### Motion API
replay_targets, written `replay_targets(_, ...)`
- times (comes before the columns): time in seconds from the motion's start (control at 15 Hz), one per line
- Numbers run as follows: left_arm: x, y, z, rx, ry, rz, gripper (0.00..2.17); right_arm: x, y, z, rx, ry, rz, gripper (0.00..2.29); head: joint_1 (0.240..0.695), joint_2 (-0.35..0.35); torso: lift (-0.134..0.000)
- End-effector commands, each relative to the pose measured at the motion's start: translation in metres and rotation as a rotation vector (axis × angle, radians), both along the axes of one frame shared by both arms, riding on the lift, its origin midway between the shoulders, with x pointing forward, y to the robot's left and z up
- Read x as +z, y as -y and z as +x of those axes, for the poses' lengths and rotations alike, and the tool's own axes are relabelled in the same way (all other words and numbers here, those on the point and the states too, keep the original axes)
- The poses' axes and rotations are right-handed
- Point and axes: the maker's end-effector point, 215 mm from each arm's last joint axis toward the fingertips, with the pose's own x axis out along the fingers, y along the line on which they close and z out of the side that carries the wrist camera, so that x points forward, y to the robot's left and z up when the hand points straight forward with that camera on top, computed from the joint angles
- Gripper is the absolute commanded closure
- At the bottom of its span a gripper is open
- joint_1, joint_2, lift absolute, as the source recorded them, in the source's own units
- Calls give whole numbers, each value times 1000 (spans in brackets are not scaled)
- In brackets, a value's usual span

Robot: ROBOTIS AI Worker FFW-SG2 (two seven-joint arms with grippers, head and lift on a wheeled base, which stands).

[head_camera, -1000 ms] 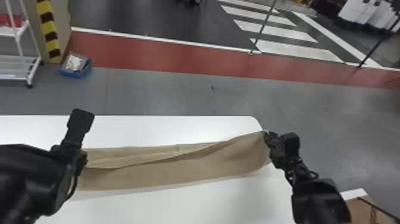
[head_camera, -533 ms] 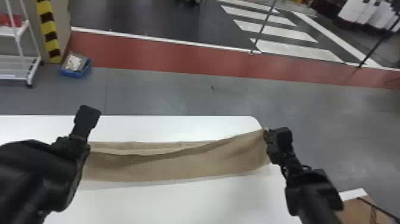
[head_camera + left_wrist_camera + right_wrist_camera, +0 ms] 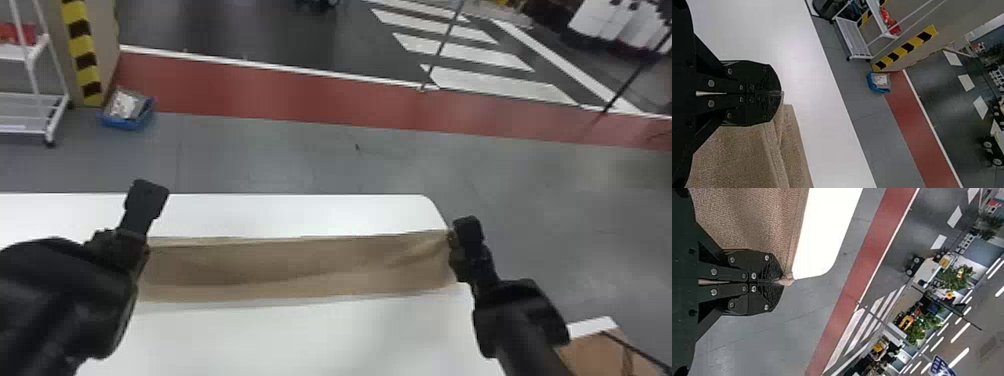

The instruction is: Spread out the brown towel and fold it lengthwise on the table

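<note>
Towel [image 3: 300,265] in brown, stretched as a folded strip over the white table [image 3: 300,215], one end pinched by the left gripper [image 3: 145,248], the other clamped by the right gripper [image 3: 452,241], near the table's rounded corner

The left gripper [image 3: 146,195] and right gripper [image 3: 466,230] are positioned well apart, fingers closed; both arms extend forward.

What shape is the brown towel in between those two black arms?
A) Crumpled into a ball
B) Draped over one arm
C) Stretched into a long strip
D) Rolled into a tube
C: the brown towel spans the white table as a long strip, one end at the left end effector, the other pinched in the right end effector.
</note>
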Motion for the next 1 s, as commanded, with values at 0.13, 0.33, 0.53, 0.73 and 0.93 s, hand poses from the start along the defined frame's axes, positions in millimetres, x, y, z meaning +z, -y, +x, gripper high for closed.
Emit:
replay_targets(0.13, 3, 16, 4, -36, 36, -8, 1609, -1, 4, -2, -11, -6, 3, 1214, 695, -350, 0)
replay_targets(0.33, 11, 32, 16, -64, 112, -41, 1517, 7, 7, 2, -32, 19, -13, 576, 695, -350, 0)
replay_targets(0.53, 29, 46, 29, -84, 211, -92, 903, 17, 15, 5, -70, 45, -30, 225, 695, -350, 0)
replay_targets(0.73, 26, 48, 28, -86, 199, -84, 80, 20, 21, 4, -91, 50, -38, 137, 695, -350, 0)
replay_targets(0.93, 22, 42, 25, -77, 196, -62, 76, 19, 23, 3, -98, 48, -42, 134, 695, -350, 0)
